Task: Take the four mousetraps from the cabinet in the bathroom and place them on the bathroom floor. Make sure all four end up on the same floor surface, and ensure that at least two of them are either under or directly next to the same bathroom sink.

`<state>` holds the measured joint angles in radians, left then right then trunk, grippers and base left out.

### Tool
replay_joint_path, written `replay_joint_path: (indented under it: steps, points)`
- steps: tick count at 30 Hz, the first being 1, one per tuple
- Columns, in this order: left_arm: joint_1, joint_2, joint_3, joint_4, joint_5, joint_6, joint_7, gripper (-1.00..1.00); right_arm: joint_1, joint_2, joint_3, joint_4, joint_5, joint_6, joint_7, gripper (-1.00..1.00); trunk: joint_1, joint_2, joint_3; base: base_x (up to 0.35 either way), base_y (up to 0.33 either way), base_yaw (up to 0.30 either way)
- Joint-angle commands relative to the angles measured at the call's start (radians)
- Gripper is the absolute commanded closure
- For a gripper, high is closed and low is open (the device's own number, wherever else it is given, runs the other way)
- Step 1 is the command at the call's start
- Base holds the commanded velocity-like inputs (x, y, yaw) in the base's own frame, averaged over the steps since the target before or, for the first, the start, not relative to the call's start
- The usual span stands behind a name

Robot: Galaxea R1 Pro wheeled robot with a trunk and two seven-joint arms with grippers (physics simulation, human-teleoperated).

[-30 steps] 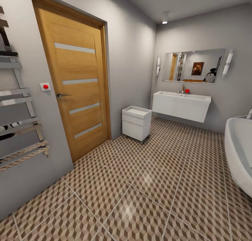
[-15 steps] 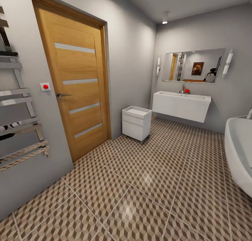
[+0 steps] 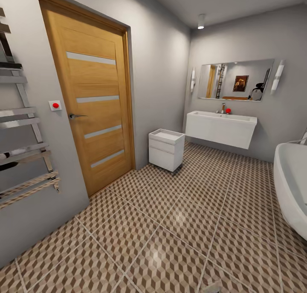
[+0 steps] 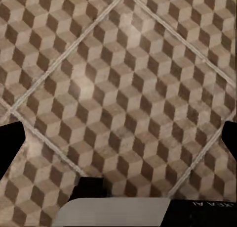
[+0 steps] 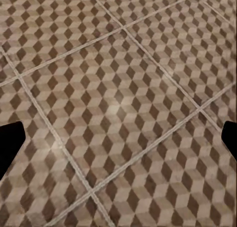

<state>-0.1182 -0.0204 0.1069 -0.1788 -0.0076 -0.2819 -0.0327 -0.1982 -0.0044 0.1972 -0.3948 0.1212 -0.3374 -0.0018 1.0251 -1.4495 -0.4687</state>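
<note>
Faintly, mirrored lettering (image 4: 213,204) edges cube-patterned bathroom floor (image 4: 123,88).

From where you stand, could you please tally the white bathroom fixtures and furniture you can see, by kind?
White rectangular wall-hung sink: 1
Small white drawer unit: 1
White oval bathtub: 1
Total: 3
</note>
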Motion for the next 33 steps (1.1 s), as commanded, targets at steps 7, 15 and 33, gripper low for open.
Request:
replay_joint_path:
  steps: [7,15,33]
  points:
    - [-0.035,0.014,0.021,-0.164,0.001,0.012,0.001,-1.00,-0.113,-0.002,-0.002,-0.021,0.006,0.007,-0.001,-1.00,0.000,-0.001,-0.001,0.000,0.000,0.000]
    - [-0.306,0.043,0.093,-0.251,0.010,0.261,-0.008,-1.00,-0.356,0.001,-0.002,-0.024,0.002,0.145,0.000,-1.00,0.000,-0.001,-0.001,0.000,0.000,0.000]
    - [-0.357,0.065,0.092,0.177,0.003,-0.137,-0.011,-1.00,-0.346,0.000,0.011,0.028,0.012,0.040,0.005,-1.00,0.000,-0.001,-0.001,0.000,0.000,0.000]
